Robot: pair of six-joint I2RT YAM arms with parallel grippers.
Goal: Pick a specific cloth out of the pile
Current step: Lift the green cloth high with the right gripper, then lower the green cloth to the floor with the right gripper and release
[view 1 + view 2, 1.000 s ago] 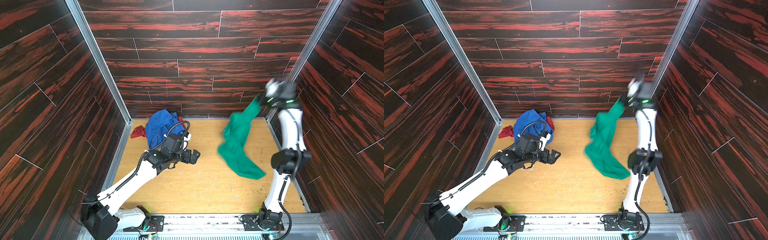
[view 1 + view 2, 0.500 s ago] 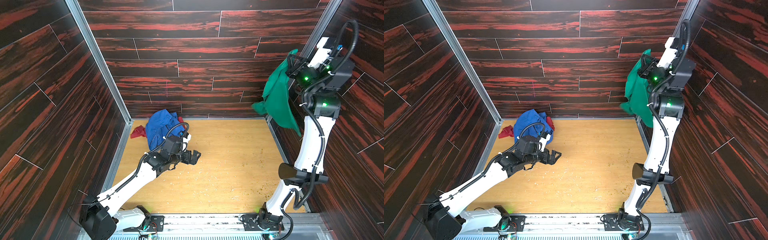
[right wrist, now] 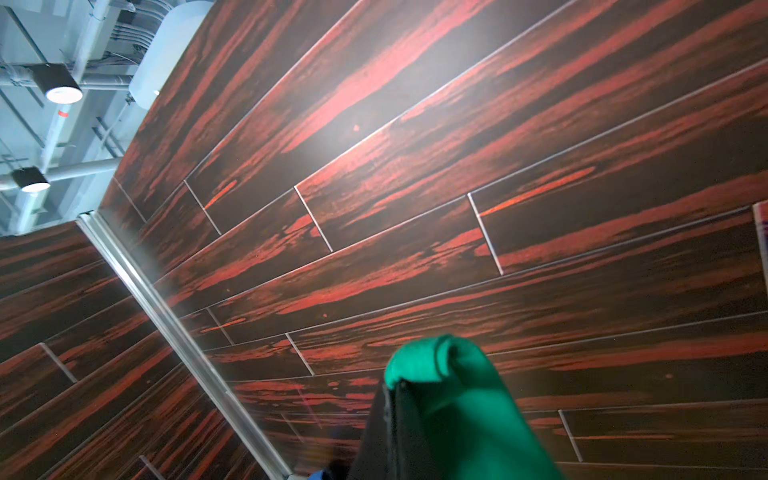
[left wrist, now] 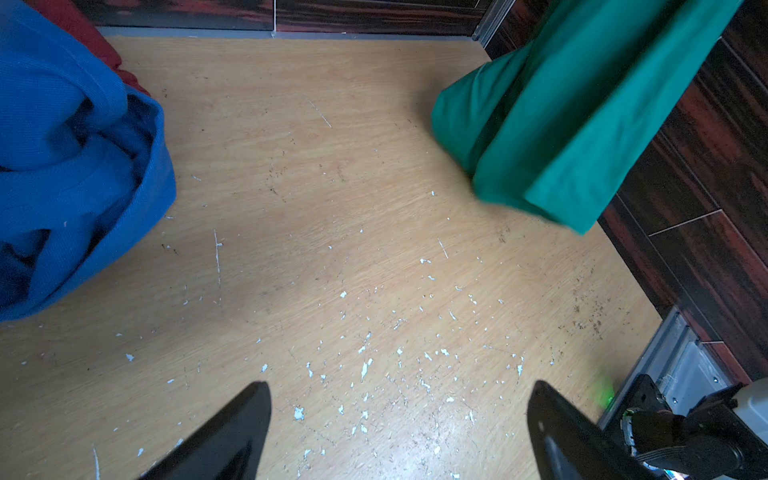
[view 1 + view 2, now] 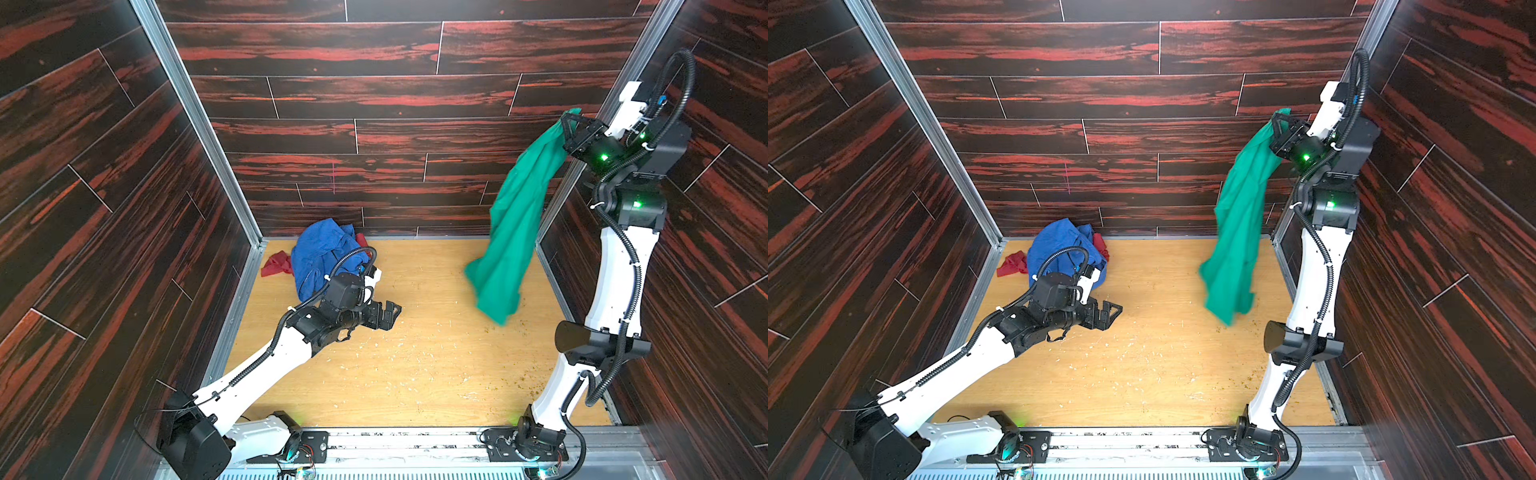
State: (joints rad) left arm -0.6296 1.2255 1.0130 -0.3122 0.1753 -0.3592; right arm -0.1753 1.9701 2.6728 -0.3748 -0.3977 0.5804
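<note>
My right gripper [image 5: 567,123] is pressed together on a top fold of the cloth [image 5: 512,232], raised high beside the right wall [image 5: 727,249], above the desk's back right corner. In the right wrist view the cloth [image 3: 453,386] bulges over the one black finger [image 3: 384,432] I can make out. From that pinch the emerald fabric hangs in a long drape over the desk [image 5: 415,374] near its right edge. Its lower end is blurred, and I cannot tell whether it brushes the wood.

My left gripper [image 5: 390,316] sits low over the left half of the desk, jaws spread wide with nothing between them. In the left wrist view its two dark fingers [image 4: 232,436] frame bare wood flecked with pale chips [image 4: 365,368].

Just behind that gripper, the pile [image 5: 320,257] fills the desk's back left corner: a heaped blue cloth [image 4: 62,166] with a red piece [image 5: 276,264] poking out toward the left edge. The green cloth is well apart from the pile, in both top views.
</note>
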